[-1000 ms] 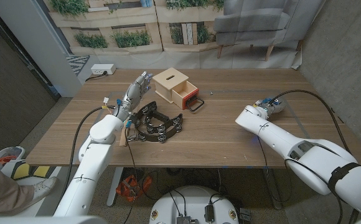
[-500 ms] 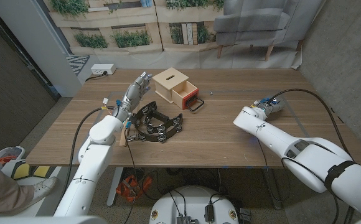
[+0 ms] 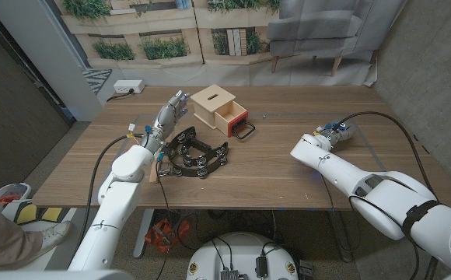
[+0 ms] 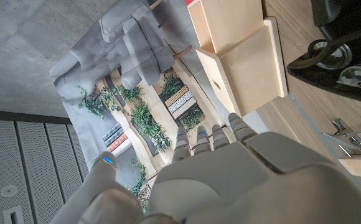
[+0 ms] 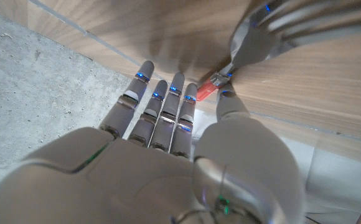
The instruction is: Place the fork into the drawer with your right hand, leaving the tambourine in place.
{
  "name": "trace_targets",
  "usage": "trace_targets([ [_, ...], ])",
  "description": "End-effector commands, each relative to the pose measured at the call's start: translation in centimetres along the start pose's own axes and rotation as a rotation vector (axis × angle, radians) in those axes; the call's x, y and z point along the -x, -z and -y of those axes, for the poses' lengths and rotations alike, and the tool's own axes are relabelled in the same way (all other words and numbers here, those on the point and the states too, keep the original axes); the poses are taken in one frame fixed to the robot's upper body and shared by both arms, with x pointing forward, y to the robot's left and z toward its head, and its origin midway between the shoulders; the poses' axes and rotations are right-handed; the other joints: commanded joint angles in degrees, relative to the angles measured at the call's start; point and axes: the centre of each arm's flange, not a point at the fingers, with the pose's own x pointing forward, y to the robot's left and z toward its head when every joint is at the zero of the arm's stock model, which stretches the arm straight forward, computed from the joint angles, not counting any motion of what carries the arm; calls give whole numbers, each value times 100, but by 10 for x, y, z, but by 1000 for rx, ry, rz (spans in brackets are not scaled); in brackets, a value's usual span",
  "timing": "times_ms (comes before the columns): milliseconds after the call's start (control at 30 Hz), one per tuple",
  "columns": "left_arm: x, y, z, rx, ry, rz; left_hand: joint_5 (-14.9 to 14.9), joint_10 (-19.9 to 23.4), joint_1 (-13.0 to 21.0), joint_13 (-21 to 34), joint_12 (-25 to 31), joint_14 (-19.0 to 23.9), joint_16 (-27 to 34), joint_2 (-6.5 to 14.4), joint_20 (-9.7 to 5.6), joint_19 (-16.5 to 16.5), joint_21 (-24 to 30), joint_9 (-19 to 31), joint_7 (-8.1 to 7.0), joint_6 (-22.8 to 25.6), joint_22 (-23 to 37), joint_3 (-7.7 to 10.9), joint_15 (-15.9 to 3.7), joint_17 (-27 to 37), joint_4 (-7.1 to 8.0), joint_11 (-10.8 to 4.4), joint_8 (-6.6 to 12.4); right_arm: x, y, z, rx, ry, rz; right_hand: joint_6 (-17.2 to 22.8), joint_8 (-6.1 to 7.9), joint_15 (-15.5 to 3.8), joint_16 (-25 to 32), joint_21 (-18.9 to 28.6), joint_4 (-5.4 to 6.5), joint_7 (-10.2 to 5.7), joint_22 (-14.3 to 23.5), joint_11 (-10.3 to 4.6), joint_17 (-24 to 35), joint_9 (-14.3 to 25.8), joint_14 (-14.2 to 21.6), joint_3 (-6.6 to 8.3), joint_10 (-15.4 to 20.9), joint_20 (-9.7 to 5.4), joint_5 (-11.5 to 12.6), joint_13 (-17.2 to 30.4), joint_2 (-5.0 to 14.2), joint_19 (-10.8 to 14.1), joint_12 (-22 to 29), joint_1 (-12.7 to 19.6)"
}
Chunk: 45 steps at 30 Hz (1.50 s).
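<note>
Right hand [image 5: 168,155] closing on fork, tines away from fingertips, left hand [image 3: 169,115] open

Across the three head-view frames we see only a small change, confined to the right arm [image 3: 350,173]. Its elbow end, the rounded white joint nearest the table's middle, has crept slightly toward the robot's left, away from the table's right edge, while the right hand [image 3: 336,134] at the far end of the forearm sits in almost the same spot on the table [image 3: 288,179]. We also see the upper part of that arm, with its black band, slide a little toward the left in the lower right corner of the head view.
</note>
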Motion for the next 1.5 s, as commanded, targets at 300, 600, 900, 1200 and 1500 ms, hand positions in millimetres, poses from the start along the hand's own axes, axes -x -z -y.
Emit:
trace_targets([
  [300,1,3,1,6,-7,-4,3,47,11,6,10,-35,19,29,4,-12,19,13,6,17,29,10,32,17,-52,9,12,1,-1,3,-25,48,1,369,95,-842,182,127,-17,-102,52,-116,162,40,238,165,377,-195,-26,82,101,141,217,731],
  [600,-2,3,1,9,-2,2,3,54,7,6,11,-30,21,29,8,-13,19,13,5,18,29,7,30,17,-51,5,13,3,0,8,-36,82,2,517,97,-967,295,182,-50,-158,75,-252,286,50,357,252,514,-287,-4,147,162,177,329,1281],
  [900,-4,2,0,9,4,7,4,59,-1,6,12,-31,20,28,15,-11,20,13,8,20,30,2,26,19,-47,0,13,4,4,11,-41,99,0,697,105,-1030,361,260,-39,-246,103,-331,388,80,443,333,701,-359,54,266,216,179,504,2010],
  [1200,-7,1,-1,4,15,17,4,66,-14,7,14,-27,22,28,14,-8,21,13,12,24,30,-5,24,20,-39,18,15,7,3,19,-47,125,7,822,133,-1026,403,307,-7,-260,114,-338,434,97,490,281,770,-373,58,321,208,208,577,2146],
  [1500,-5,-2,-2,5,16,29,4,67,-28,7,13,-26,22,24,19,-9,20,13,3,22,30,-14,31,21,-31,6,14,12,4,34,-65,179,34,851,128,-1026,443,342,22,-265,122,-351,474,111,537,231,798,-375,64,364,210,222,622,2217],
])
